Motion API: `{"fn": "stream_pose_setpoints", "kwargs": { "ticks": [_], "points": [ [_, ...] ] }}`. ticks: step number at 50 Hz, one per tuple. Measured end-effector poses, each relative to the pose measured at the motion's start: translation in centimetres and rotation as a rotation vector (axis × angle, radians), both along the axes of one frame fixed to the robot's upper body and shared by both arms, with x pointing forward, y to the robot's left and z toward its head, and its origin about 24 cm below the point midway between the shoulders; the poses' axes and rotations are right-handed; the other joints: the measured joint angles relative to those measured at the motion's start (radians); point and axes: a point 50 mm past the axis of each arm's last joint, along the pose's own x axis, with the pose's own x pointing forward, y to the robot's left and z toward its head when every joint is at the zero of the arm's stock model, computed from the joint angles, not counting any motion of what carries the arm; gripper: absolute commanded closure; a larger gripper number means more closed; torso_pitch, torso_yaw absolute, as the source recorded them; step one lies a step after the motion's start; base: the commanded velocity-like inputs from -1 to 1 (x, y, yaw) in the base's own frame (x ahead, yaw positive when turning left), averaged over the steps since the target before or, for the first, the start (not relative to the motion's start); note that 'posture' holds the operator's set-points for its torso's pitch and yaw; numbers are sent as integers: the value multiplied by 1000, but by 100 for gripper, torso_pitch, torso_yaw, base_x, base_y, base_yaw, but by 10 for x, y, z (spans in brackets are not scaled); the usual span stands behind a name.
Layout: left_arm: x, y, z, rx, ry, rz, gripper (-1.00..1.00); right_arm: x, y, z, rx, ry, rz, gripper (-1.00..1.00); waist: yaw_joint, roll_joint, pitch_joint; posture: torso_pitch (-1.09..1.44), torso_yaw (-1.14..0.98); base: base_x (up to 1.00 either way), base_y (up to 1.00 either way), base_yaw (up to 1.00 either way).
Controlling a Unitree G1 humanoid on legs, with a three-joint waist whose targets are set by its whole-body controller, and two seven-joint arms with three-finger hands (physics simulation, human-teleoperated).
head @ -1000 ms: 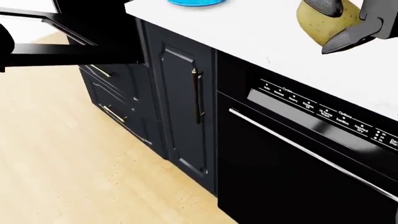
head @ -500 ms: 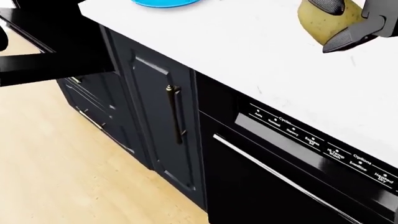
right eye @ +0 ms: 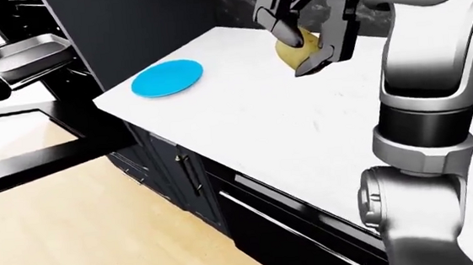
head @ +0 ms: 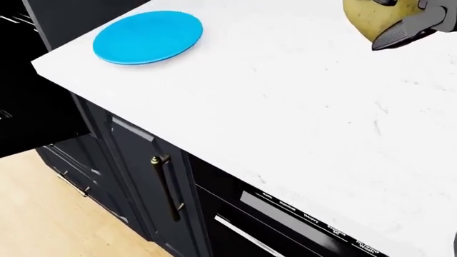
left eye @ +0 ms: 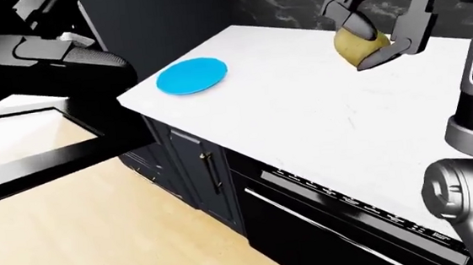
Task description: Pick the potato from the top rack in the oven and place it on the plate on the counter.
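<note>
1. Potato: yellowish-brown, rounded potato (left eye: 357, 45) is clamped in the right hand (left eye: 374, 34), dark fingers (right eye: 314, 61) wrapped round it from above and below. It's held in the air above the white speckled stone counter (head: 285, 107), not touching it.
2. Flat round blue plate (head: 148, 36) sits on the counter near its left corner in the head view. Potato is well apart from it, toward the top right of that view.
3. Left hand: a dark arm shape at the far left of the left-eye view, fingers not readable, cannot tell whether they are clenched or released.
4. Black oven door (right eye: 48, 150) hangs open at the left of the right-eye view; a grey metal tray (right eye: 28, 55) shows inside, above it.
5. Under the counter: dark navy cabinet door with a bar handle (head: 165, 187), black dishwasher panel (left eye: 345, 225) to its right. Light wood floor (left eye: 101, 245) below.
</note>
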Motion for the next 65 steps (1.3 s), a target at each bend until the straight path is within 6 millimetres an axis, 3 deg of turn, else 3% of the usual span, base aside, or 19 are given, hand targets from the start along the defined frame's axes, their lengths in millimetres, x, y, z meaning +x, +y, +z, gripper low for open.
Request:
{"fn": "stream_pose_setpoints", "kwargs": {
  "ticks": [4, 9, 10, 12, 14, 15, 23, 29, 38, 40, 45, 47, 50, 56, 57, 59, 61, 65],
  "points": [
    [1, -1, -2, 3, 6, -7, -100, 1, -1, -2, 2, 5, -2, 99, 5, 18, 8, -11, 0, 0, 78, 0],
    [2, -1, -4, 6, 20, -9, -100, 3, 0, -4, 2, 23, -4, 98, 8, 58, 11, -11, 0, 0, 75, 0],
    [2, 0, -4, 5, 18, -7, -100, 3, 0, -4, 3, 21, -4, 98, 7, 73, 8, -11, 0, 0, 38, 0],
    [0, 2, -1, 0, 2, 3, -100, 2, 1, 0, 10, 9, 0, 98, 13, 130, 7, -11, 0, 0, 2, 0],
    [1, 6, -5, -15, 15, 18, -100, 3, 7, -7, -2, 24, 24, 98, 13, 113, 36, -11, 0, 0, 0, 0],
    [3, 6, -6, -14, 28, 27, -100, 5, 10, -10, -13, 40, 34, 98, 13, 113, 38, -11, 0, 0, 0, 0],
    [2, 5, -4, -10, 13, 21, -100, 1, 5, -3, -9, 2, 12, 100, -21, 68, 17, -11, 0, 0, 0, 0],
    [4, 4, -5, -10, 22, 20, -100, 4, 7, -8, -25, 20, 13, 100, -12, 56, 6, -11, 0, 0, 6, 0],
    [0, 3, -2, -7, 4, 15, -100, 5, 4, -9, -20, 23, 6, 100, 5, 12, -5, -11, 0, 0, 26, 0],
    [1, 1, -5, -6, 9, 3, -100, 4, 1, -10, -16, 23, -6, 100, -5, 32, 5, -11, 0, 0, 27, 0],
    [3, -1, -7, 10, 34, -16, -100, 6, -2, -12, -15, 40, -23, 100, -10, 2, -5, -11, 0, 0, 32, 0],
    [2, 1, -5, 1, 18, -6, -100, 4, 0, -9, -19, 18, -15, 100, -4, 6, -2, -11, 0, 3, 38, 0],
    [0, 2, -3, -3, 1, 0, -100, 2, 0, -8, -18, 9, -11, 100, -1, 30, 3, -11, 0, 4, 38, 0],
    [0, 2, -2, -4, 7, -2, -100, 3, 1, -9, -9, 19, -6, 100, -13, 115, -1, -11, 0, 5, 38, 0],
    [0, 4, -3, -8, 12, 6, -100, 4, 3, -11, -11, 26, 6, 100, -4, 102, 8, -11, 0, 3, 38, 0],
    [2, 6, -5, -11, 28, 21, -100, 5, 9, -15, -27, 44, 26, 100, 2, 103, 19, -11, 0, 3, 38, 0],
    [2, 7, -4, -9, 26, 29, -100, 5, 11, -15, -34, 47, 34, 100, 0, 96, 13, -11, 0, 3, 38, 0],
    [0, 6, -1, -12, 2, 18, -100, 2, 6, -8, -21, 20, 20, 100, -11, 61, 9, -11, 0, 3, 37, 0]
  ]
}}
